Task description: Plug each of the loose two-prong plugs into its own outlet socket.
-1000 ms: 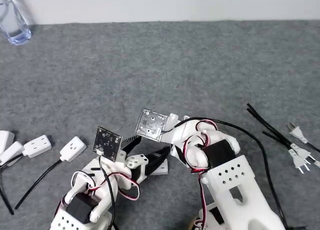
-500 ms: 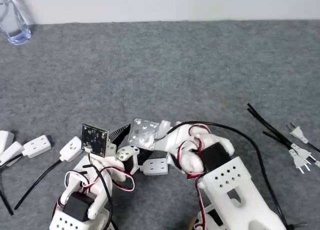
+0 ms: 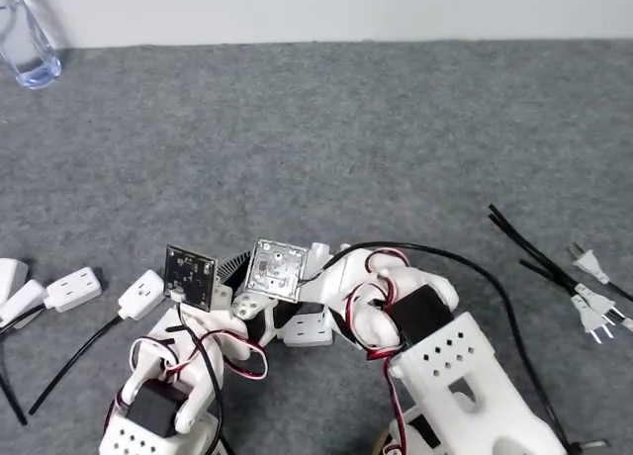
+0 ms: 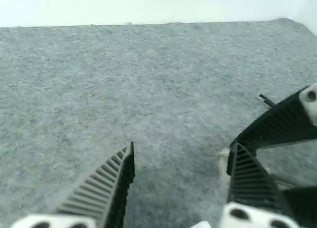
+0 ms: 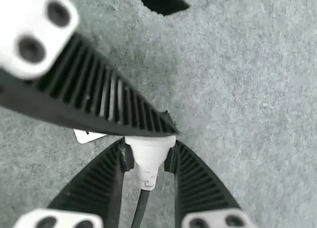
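**Right claw clamps a white plug as both arms crowd the table's near edge**

From my remote station I see the two arms bunched together at the lower centre of the high view, over the grey-carpeted table [image 3: 396, 129]. The left claw [image 4: 183, 153] stands partly open. Nothing sits between its ribbed black fingers [image 4: 111, 186], and bare carpet fills the gap.

The right claw [image 5: 148, 149] is closed on a white plug [image 5: 147, 163], with a finger pressed to each side of the plug's body. A black cord [image 5: 140, 210] runs from the rear of the plug, back between the fingers. One finger of the left claw crosses just in front of the plug and hides its prongs from me.

A white outlet socket [image 3: 309, 328] lies flat on the table between the two arms, just below the right arm's wrist camera board [image 3: 274, 270]. I cannot tell whether the held plug touches it.

Two more cabled sockets [image 3: 74, 288] lie side by side at the lower left of the high view, beside the left arm [image 3: 168, 376]. The nearer one [image 3: 144, 294] lies just beside that arm's camera board [image 3: 188, 277].

The loose two-prong plugs [image 3: 591, 317] lie at the right edge of the frame, well apart from every socket. Two of their black cables [image 3: 524, 257] trail toward the back left, and one runs off the right edge. A clear container [image 3: 25, 40] stands in the upper left corner.
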`<action>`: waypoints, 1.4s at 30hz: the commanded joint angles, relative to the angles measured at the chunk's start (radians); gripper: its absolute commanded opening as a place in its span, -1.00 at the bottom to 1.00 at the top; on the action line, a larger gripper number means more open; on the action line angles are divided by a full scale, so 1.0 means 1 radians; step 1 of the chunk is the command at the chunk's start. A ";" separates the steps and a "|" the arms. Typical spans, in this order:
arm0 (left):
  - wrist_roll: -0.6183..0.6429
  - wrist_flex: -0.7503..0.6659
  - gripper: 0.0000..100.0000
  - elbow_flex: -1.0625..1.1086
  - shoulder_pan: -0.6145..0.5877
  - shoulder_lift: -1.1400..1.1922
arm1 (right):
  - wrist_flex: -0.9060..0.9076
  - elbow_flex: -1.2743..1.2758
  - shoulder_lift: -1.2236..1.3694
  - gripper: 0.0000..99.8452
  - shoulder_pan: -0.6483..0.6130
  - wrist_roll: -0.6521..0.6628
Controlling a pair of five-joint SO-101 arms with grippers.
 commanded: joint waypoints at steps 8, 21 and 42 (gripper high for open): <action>0.008 -0.023 -0.42 -0.002 0.005 -0.006 | 0.068 -0.129 -0.048 -0.98 -0.008 -0.026; 0.008 -0.020 -0.42 -0.002 0.008 -0.006 | 0.147 -0.121 -0.231 -0.98 -0.012 -0.035; 0.006 -0.020 -0.42 -0.001 0.000 -0.006 | 0.051 -0.118 -0.236 -0.98 -0.012 -0.107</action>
